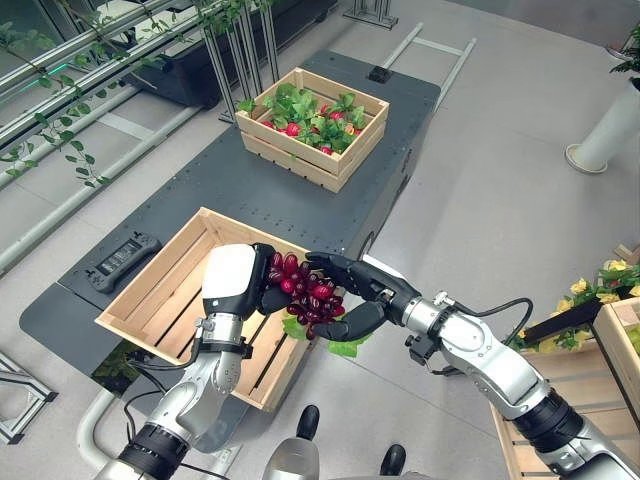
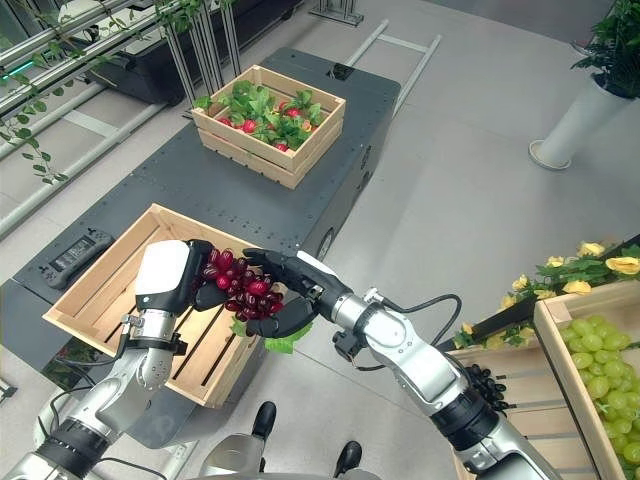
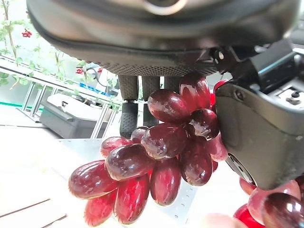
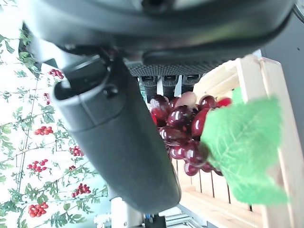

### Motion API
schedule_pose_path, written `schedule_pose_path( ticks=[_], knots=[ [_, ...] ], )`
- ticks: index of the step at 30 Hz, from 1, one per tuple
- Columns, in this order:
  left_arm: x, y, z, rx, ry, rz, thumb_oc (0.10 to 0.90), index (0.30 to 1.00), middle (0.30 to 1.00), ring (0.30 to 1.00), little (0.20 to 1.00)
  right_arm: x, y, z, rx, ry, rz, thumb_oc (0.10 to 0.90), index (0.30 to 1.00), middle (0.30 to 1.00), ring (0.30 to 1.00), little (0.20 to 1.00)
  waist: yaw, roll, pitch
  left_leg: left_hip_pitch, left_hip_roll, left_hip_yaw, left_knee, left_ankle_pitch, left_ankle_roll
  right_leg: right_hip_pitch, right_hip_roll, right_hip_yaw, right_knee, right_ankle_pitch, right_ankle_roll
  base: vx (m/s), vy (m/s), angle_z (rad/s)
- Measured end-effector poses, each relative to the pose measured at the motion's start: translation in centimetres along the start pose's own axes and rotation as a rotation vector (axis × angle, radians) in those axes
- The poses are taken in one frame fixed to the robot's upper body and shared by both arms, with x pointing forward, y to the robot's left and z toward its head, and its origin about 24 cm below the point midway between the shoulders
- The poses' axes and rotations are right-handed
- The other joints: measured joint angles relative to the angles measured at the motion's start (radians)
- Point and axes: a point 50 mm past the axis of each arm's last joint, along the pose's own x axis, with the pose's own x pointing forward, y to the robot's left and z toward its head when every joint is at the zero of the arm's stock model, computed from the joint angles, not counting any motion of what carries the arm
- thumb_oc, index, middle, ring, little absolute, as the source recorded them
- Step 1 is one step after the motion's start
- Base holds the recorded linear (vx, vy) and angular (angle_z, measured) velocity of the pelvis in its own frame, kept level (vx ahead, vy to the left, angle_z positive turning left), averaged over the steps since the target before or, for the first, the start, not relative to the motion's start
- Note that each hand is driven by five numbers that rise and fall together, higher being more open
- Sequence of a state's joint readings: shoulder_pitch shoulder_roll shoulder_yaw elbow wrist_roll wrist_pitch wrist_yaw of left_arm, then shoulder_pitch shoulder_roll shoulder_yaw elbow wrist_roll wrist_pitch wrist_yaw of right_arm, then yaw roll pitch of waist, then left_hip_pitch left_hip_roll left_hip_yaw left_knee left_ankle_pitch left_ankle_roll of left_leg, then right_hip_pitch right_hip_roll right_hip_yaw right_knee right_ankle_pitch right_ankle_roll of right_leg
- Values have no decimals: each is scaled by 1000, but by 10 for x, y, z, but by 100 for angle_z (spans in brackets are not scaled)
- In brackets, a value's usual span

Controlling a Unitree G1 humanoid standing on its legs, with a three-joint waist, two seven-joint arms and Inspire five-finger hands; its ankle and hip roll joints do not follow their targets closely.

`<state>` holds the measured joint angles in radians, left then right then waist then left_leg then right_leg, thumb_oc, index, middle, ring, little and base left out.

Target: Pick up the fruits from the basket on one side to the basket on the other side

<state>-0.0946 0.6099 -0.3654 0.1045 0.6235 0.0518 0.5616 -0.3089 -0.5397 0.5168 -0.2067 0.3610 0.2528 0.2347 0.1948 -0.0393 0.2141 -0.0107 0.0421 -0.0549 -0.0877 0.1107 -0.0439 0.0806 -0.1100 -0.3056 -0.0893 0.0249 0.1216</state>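
A bunch of red grapes (image 1: 302, 290) with a green leaf (image 4: 243, 148) hangs over the far right corner of an empty wooden crate (image 1: 150, 290). My left hand (image 1: 232, 284), with a white cover on its back, curls its fingers round the bunch from the left. From the right, my right hand (image 1: 362, 290) closes on the same bunch, fingers on top and thumb underneath. The left wrist view has the grapes (image 3: 156, 156) pressed between fingers and thumb. In the right wrist view the grapes (image 4: 183, 128) sit behind the thumb.
The crate rests on a dark platform (image 1: 250, 190). A second crate (image 1: 312, 125) of red fruit and leaves stands at its far end, and a black controller (image 1: 122, 262) lies at the left. A crate of green grapes (image 2: 600, 350) stands at the right. A white pot (image 1: 610, 130) stands beyond.
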Motion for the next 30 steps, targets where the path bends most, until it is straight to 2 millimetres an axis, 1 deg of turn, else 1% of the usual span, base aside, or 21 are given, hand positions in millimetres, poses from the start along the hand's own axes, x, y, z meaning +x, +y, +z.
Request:
schedule_pose_path(
  ticks=[3, 11, 21, 30],
  knots=[
    [0, 0, 0, -1, -2, 2, 400, 300, 300, 300, 300, -1, -1, 0, -6, 3, 9, 800, 900, 900, 900, 900, 0, -2, -1, 0, 0, 0, 0, 0, 0, 0, 0, 0, 0, 0, 0, 0, 0, 0],
    [3, 6, -1, -2, -9, 6, 400, 300, 300, 300, 300, 0, 0, 1, 1, -3, 15, 800, 900, 900, 900, 900, 0, -19, -12, 1, 0, 1, 0, 0, 0, 0, 0, 1, 0, 0, 0, 0, 0, 0],
    [4, 8, 1, -13, -14, -1, 400, 300, 300, 300, 300, 1, 1, 1, 13, -8, 4, 800, 900, 900, 900, 900, -2, -20, -12, 1, 0, 2, 0, 0, 0, 0, 0, 2, 0, 0, 0, 0, 0, 0],
    [6, 13, 3, -8, -36, 8, 400, 300, 300, 300, 300, 5, 3, 3, 68, -34, -21, 800, 900, 900, 900, 900, -3, -20, -12, 1, 0, 1, 0, 0, 0, 0, 0, 2, 0, 0, 0, 0, 0, 0]
  ],
)
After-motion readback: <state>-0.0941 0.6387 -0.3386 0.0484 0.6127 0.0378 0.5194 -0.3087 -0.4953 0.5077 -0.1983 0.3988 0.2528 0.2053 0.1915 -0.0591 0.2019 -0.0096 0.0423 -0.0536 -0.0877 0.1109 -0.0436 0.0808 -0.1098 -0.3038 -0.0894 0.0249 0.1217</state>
